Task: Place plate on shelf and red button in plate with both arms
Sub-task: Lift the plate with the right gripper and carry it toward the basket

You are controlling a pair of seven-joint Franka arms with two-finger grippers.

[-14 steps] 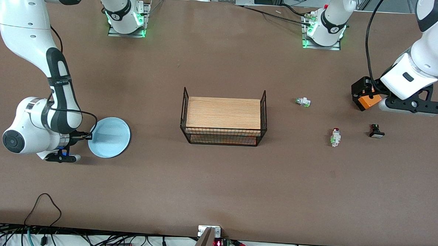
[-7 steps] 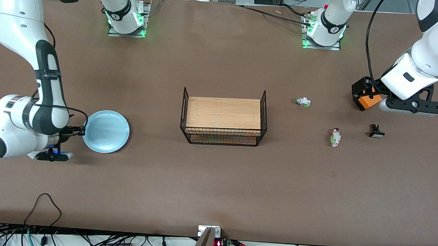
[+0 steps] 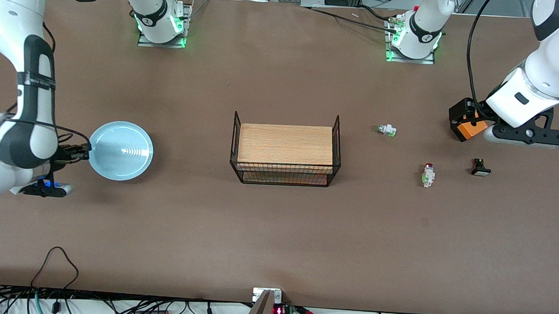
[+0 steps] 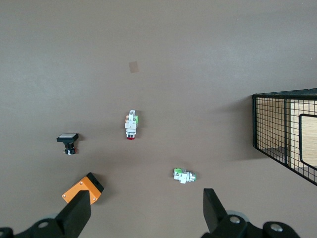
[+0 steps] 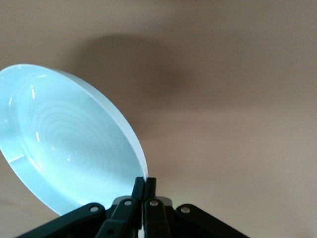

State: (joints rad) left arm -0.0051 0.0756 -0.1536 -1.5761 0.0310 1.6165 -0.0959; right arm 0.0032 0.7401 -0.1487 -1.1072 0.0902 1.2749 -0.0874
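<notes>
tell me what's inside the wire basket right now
The wire basket holds a wooden board that fills it across. No plate or button lies on the board. A lower wooden layer shows through the mesh; what lies under the board is mostly covered.

One pale-blue plate (image 3: 121, 150), one wire basket (image 3: 286, 149) holding one wooden block (image 3: 285, 144), three small push-button switches: the red button (image 3: 428, 175), a white-and-green one (image 3: 387, 130), a black one (image 3: 480, 167); two robot arms.

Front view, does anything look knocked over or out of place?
All three small switches lie on their sides: the red button, the white-and-green one and the black one. Nothing spilled or damaged.
</notes>
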